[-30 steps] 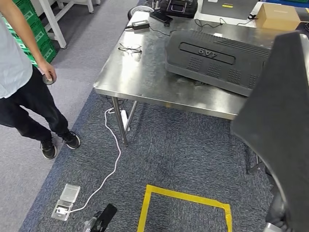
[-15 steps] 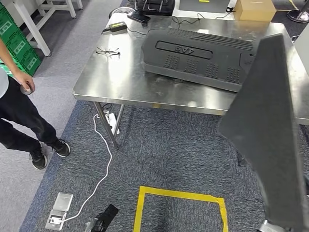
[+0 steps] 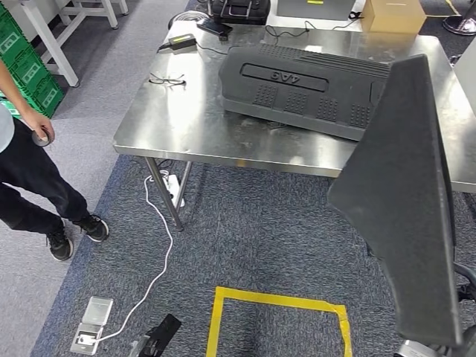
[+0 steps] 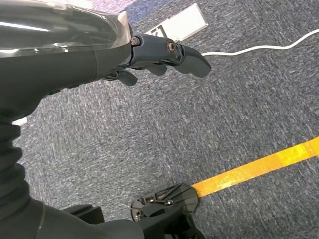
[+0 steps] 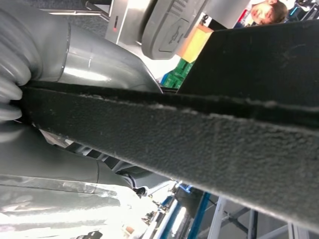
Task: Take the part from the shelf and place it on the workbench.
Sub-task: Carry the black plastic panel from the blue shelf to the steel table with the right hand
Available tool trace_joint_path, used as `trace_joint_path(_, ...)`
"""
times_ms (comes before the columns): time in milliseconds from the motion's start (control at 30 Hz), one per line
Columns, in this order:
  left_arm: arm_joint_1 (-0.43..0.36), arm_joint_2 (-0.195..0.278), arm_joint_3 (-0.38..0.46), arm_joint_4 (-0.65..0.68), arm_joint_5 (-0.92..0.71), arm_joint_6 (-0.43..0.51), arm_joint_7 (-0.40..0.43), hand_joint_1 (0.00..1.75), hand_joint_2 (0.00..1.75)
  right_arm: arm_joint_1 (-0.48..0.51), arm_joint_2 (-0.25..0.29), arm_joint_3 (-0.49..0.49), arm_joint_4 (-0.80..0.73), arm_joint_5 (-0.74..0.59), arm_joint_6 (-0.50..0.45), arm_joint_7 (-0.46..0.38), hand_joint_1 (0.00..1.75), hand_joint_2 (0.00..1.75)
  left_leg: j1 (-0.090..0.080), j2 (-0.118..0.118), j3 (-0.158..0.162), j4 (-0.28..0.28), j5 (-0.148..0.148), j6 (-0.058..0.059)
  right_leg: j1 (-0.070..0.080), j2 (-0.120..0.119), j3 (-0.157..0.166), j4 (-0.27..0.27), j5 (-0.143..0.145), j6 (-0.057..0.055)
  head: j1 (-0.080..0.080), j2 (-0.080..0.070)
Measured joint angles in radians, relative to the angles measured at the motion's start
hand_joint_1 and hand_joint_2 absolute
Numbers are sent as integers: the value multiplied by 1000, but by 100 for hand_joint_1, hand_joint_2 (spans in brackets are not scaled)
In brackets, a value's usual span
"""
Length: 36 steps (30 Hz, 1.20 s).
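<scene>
Workbench (image 3: pixel 185 126) of steel carries a ribbed black cover (image 3: pixel 303 89). Right hand (image 5: pixel 56 104) grips the dark felt-faced part (image 3: pixel 410 201), upright before the bench's near edge. Left hand (image 4: pixel 112 55) hangs above carpet, fingers (image 4: pixel 188 55) loosely spread, holding nothing.

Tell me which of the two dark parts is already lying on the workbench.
The long ribbed cover with raised lettering, flat on the steel workbench. The other, a plain felt-like panel, is off the bench, held upright by the right hand.
</scene>
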Motion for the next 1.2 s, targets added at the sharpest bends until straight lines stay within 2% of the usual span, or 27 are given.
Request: trace_joint_path(1200,0,1,0,0,0,0,0,0,175,0,0,0,0,0,0,0,175,175,-3,0,1,0,-1,0,-3,0,1,-1,0,0,0,0)
